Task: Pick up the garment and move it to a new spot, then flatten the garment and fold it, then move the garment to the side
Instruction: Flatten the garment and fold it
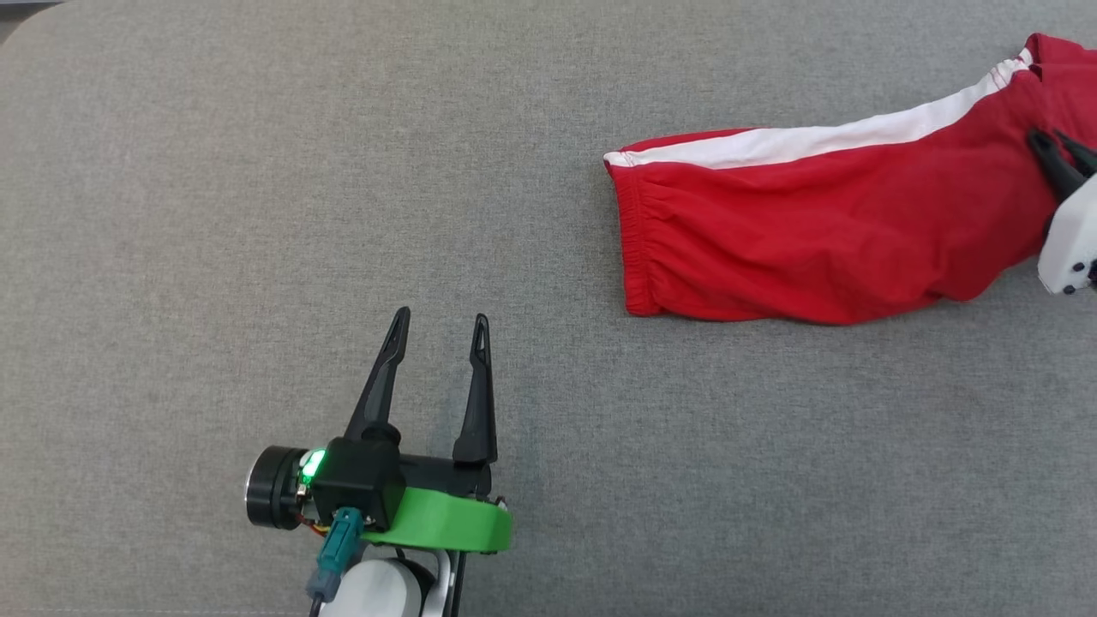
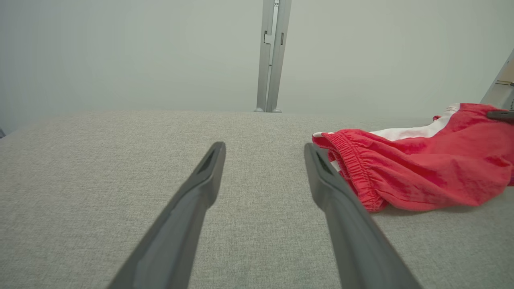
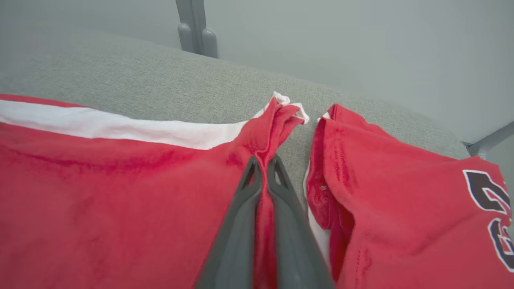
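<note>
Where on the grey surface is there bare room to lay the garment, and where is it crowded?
Bare: the grey surface left of the garment and beyond the open left gripper, plus the strip on the garment's near side. Crowded: the right edge, where the right gripper pinches it.

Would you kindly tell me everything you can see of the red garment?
The red garment looks like soft, wrinkled sports shorts with a white side stripe, a gathered elastic waistband and dark numerals on one leg. It lies on the grey fabric surface, upper right in the head view. The right claw is shut on a pinched fold near a leg hem.
</note>
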{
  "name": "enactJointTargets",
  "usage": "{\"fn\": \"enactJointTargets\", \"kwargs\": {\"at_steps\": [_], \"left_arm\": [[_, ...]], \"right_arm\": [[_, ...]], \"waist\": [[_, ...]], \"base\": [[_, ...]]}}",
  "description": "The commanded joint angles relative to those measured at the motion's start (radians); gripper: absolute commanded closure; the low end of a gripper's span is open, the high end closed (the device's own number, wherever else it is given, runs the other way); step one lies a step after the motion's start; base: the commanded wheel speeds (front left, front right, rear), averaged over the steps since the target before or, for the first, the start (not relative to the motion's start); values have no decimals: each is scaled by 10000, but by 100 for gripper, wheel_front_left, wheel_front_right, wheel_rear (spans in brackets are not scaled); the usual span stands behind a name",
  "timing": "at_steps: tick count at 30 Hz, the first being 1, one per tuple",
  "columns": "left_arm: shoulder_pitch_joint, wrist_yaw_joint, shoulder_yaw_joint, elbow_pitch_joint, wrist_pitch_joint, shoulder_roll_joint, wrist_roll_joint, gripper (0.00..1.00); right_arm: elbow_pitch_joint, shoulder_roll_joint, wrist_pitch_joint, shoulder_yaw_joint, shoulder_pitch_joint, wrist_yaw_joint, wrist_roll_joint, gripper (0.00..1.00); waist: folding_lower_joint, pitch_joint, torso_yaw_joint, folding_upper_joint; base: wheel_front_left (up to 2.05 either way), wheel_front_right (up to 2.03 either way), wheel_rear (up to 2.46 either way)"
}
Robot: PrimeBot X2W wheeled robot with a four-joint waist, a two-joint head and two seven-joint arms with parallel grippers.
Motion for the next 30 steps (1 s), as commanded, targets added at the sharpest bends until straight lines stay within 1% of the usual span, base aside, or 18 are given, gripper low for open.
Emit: {"fn": "enactJointTargets", "kwargs": {"at_steps": [1,8,18,23,30], "left_arm": [[50,-9,50,18,-29,22,112,0],[183,97,11,-14,-29,22,-82,0],[227,181,-153,-74,-29,22,-262,0],[244,226,-185,-97,-29,20,-341,0],[85,256,-248,-112,-29,20,-409,0]], "right_arm": [[-127,120,-51,40,-198,-20,-220,100],[-1007,771,313,-180,-440,-20,-949,100],[-2586,1673,1087,-876,304,-20,-1611,100],[-3324,2270,1532,-1338,842,-18,-2082,100],[-4008,3102,2150,-1889,1668,-18,-2638,100]], "waist": [[0,-104,14,-1],[0,-379,263,-1],[0,-485,764,-1],[0,-425,931,-1],[0,-296,1067,-1]], "base": [[0,0,0],[0,0,0],[0,0,0],[0,0,0],[0,0,0]]}}
